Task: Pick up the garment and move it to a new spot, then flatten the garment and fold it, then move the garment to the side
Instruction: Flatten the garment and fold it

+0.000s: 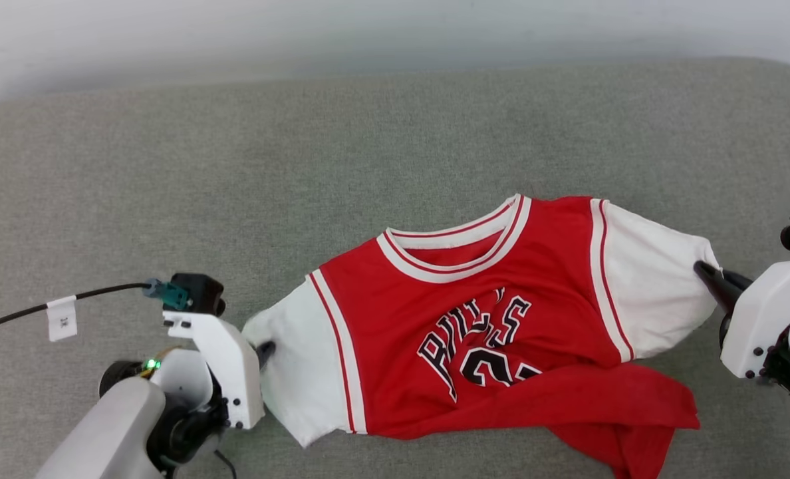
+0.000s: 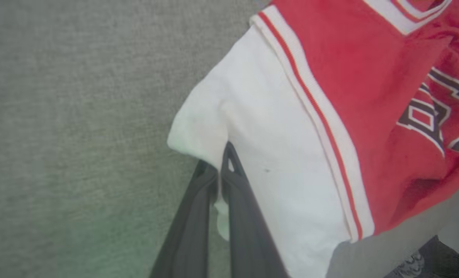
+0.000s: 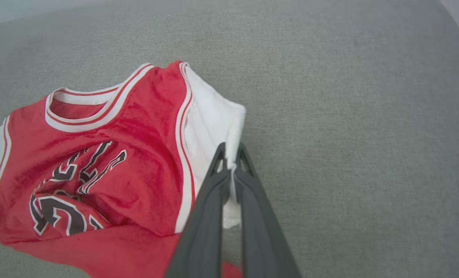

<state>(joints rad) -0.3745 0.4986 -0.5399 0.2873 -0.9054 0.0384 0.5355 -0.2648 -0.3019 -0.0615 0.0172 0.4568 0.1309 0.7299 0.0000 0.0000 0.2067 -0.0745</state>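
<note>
On a grey-green cloth surface [image 1: 368,166], coarse weave, flat: the garment [image 1: 501,313] lies front up, right of centre and toward the near edge, collar pointing far. Red body of slightly napped knit, white short sleeves, ribbed red-and-white striped bands at neck and armholes. Black lettering with a white outline runs across the chest, buckled by wrinkles. The near-right hem is flipped up in a loose, crumpled red flap.

Left gripper [image 1: 266,348]: comes in from the near left, white wrist housing tilted. Its dark fingers are pressed together on the outer edge of the left sleeve, and a nub of white cloth shows between them in the left wrist view.

Right gripper [image 1: 706,271]: reaches in from the right edge, fingers raised and pointing left. They are pinched tight on the cuff of the right sleeve, white fabric caught between the tips. The sleeves spread out to either side.

Black cable [image 1: 29,311] with a white tag [image 1: 62,318] runs to the left wrist.

Hard to read: the flap covers the lower part of the number, and the letters are partly lost in folds. The frame edge cuts off the right arm and the left forearm.
</note>
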